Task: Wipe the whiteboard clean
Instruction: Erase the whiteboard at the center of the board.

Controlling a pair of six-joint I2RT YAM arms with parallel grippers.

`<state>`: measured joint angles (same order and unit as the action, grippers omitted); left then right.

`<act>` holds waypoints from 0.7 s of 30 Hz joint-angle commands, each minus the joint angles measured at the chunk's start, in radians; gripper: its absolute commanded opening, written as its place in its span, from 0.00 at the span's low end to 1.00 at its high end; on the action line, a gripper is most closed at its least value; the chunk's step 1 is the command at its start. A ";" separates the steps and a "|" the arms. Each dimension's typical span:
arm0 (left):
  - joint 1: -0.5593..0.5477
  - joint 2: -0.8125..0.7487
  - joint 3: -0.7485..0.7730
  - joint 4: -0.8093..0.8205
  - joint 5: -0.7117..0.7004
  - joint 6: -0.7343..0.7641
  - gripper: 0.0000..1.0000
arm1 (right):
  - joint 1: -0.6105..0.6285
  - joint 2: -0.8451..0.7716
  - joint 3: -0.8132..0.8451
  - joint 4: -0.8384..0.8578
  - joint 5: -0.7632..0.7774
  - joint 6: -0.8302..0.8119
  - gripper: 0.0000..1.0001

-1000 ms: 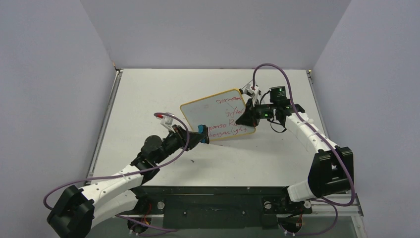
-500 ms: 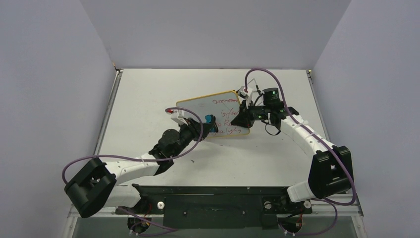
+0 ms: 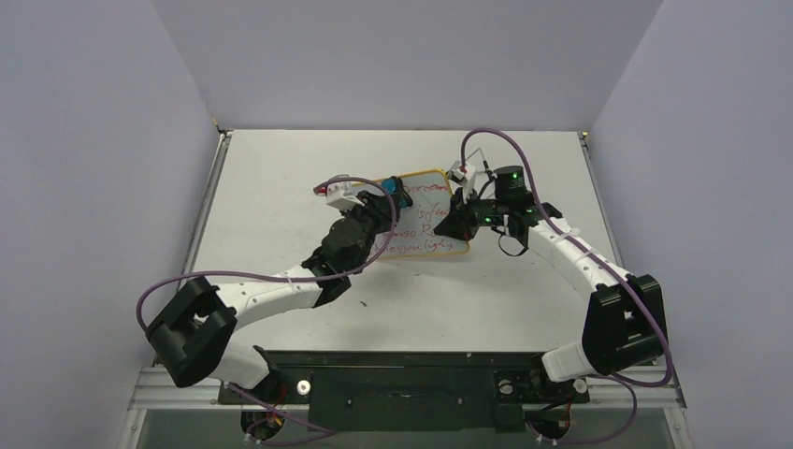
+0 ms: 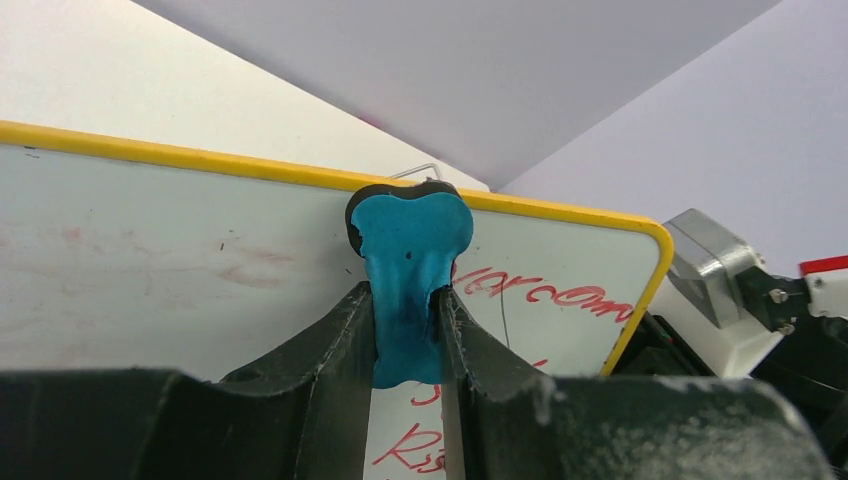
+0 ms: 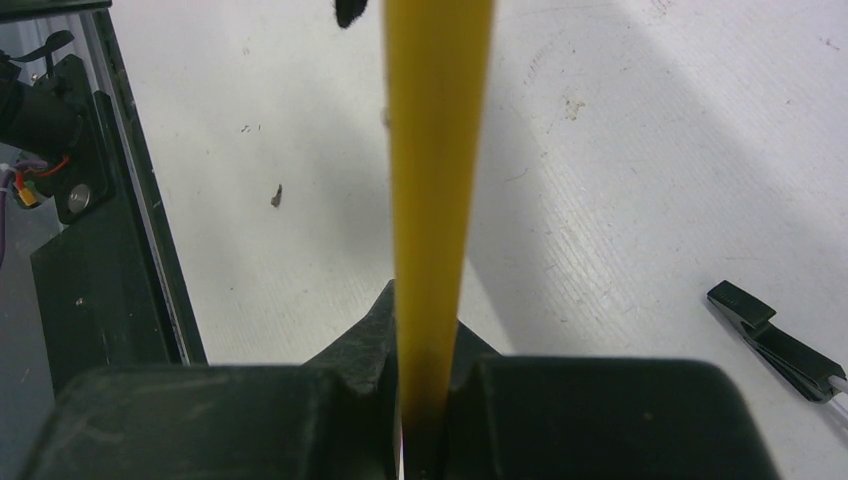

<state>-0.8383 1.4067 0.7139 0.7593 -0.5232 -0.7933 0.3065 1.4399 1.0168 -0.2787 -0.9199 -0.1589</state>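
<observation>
My right gripper (image 5: 428, 335) clamps the whiteboard (image 3: 432, 217) by its frame, tilted near the worktop's (image 3: 281, 168) middle, left gripper (image 4: 406, 296) pinching the eraser (image 4: 410, 225) at its top edge — one end wiped, red writing (image 4: 540, 292) left on the other.

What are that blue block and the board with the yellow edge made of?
The blue block looks like soft matte foam or felt with a black back: it narrows where the left gripper pinches it. The whiteboard face seems a smooth, faintly glossy coating, smeared pink. Its rim looks matte yellow, painted wood or plastic; I cannot tell which.
</observation>
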 commanded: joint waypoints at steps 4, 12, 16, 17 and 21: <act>-0.033 0.066 0.138 -0.153 -0.087 0.043 0.00 | 0.020 -0.029 0.006 0.042 0.076 -0.008 0.00; -0.031 0.124 0.203 -0.295 -0.019 0.130 0.00 | 0.035 -0.033 0.018 0.015 0.077 -0.032 0.00; 0.016 0.088 0.145 -0.256 0.003 0.168 0.00 | 0.041 -0.036 0.023 0.004 0.061 -0.041 0.00; 0.024 0.083 0.127 -0.248 0.016 0.171 0.00 | 0.044 -0.037 0.025 0.000 0.057 -0.043 0.00; 0.050 0.066 0.093 -0.178 0.110 0.214 0.00 | 0.058 -0.036 0.030 -0.005 0.054 -0.046 0.00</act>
<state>-0.8215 1.4879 0.8429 0.5682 -0.5034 -0.6579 0.3256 1.4395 1.0176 -0.2771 -0.8768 -0.1215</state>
